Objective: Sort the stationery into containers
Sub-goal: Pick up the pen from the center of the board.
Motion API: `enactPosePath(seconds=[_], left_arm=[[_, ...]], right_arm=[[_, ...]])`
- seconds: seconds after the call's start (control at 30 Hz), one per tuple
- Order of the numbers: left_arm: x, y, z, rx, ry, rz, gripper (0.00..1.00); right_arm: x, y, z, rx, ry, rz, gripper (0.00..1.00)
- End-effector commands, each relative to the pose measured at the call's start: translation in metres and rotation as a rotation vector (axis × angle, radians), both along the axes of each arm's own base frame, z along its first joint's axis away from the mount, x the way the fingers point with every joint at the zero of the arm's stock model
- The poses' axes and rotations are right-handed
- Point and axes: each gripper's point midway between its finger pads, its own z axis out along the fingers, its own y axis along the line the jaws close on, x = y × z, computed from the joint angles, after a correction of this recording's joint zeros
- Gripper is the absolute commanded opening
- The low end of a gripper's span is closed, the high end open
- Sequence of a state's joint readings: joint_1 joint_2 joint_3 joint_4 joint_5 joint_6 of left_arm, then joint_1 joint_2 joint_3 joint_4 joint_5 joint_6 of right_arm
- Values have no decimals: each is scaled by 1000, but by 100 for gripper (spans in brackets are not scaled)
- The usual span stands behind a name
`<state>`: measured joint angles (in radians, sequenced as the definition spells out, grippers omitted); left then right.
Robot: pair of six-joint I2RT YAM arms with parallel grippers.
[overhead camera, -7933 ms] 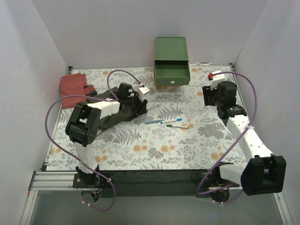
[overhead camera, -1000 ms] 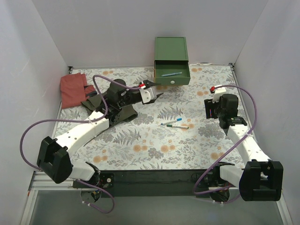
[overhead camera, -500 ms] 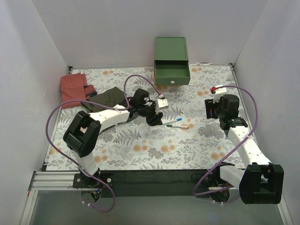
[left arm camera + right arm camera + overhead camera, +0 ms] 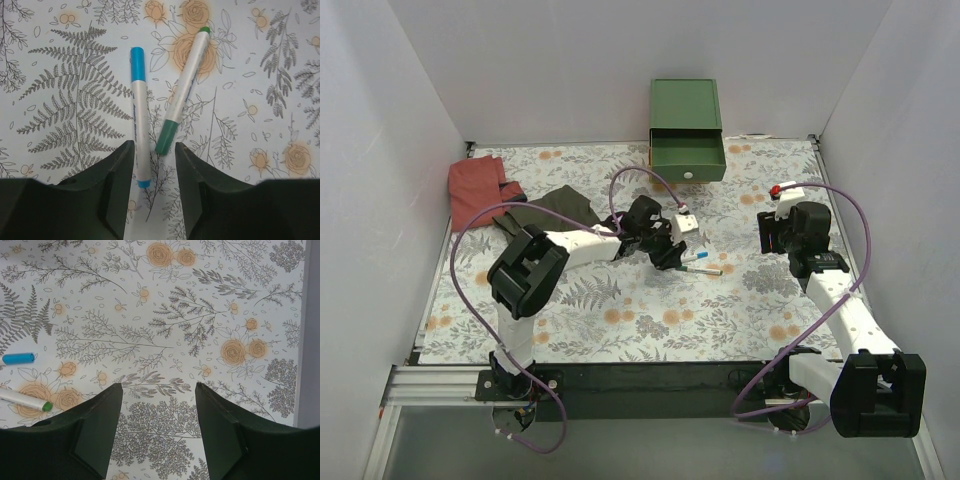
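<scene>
Two white pens lie on the floral mat: one with a blue cap (image 4: 140, 115) and one with a green cap (image 4: 182, 95). In the top view they sit right of centre, the blue-capped pen (image 4: 697, 256) above the green-capped pen (image 4: 708, 270). My left gripper (image 4: 154, 150) is open and low over them, its jaws either side of the pens' near ends; it also shows in the top view (image 4: 672, 256). My right gripper (image 4: 157, 390) is open and empty, over bare mat to the right (image 4: 767, 233). The green-topped chest (image 4: 685, 102) stands at the back with its green top drawer (image 4: 687, 158) pulled out.
A red cloth (image 4: 475, 188) and a dark green cloth (image 4: 555, 205) lie at the left, behind my left arm. White walls close in the mat on three sides. The right wrist view shows the blue cap (image 4: 17, 358) at its left edge.
My left gripper has moved from beside the open drawer forward and right to the two pens. One second ago a blue pen showed in the drawer. The right arm has hardly moved.
</scene>
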<state>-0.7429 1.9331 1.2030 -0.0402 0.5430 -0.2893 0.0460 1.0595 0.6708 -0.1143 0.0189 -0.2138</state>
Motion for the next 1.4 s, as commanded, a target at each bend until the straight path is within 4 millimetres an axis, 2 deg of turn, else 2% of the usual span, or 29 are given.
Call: enactPosePath(seconds=[0.0, 0.13, 0.37, 0.5, 0.53, 0.57, 0.73, 0.77, 0.8, 0.9, 0.93, 1.03, 1.07, 1.17, 1.3, 1.33, 1.37], left_arm=[[26, -21, 20, -44, -87, 54, 37], [27, -25, 12, -28, -84, 67, 33], [16, -22, -9, 8, -72, 72, 30], [10, -15, -30, 57, -75, 84, 29], [12, -12, -36, 78, -87, 99, 28], [9, -12, -41, 91, -87, 96, 22], [13, -5, -61, 140, -104, 127, 19], [14, -4, -61, 144, -108, 129, 16], [14, -3, -61, 148, -111, 124, 0], [14, -4, -34, 109, -138, 106, 0], [16, -7, -4, 56, -175, 102, 0], [19, -12, 58, -59, -255, 73, 0], [20, -11, 93, -104, -314, 64, 0], [19, -14, 164, -208, -431, 34, 0], [26, -14, 232, -304, -626, 18, 0], [30, -14, 242, -315, -669, 28, 0], [35, -16, 262, -354, -728, 40, 0]], right_arm=[[-2, -2, 3, -5, -19, 0, 69], [-5, -3, 1, -6, -16, -3, 69], [-6, -5, -1, -16, -4, -9, 69], [-4, -5, -1, -24, 4, -2, 69], [-5, -6, -1, -24, 9, -4, 69], [-4, -6, -3, -26, 20, -5, 69], [0, -3, 1, -14, 26, 7, 68], [1, -2, 0, -13, 29, 8, 68], [2, -2, 0, -11, 29, 11, 68], [5, -2, 3, -13, 25, 10, 68], [6, -2, 6, -13, 19, 8, 68], [8, -2, 8, -12, 11, 8, 68], [8, -3, 8, -13, 8, 7, 68], [7, -2, 8, -11, -6, 6, 68], [5, -4, 8, -14, -15, 3, 68], [5, -4, 9, -16, -18, 1, 68], [4, -4, 10, -18, -25, 1, 68]])
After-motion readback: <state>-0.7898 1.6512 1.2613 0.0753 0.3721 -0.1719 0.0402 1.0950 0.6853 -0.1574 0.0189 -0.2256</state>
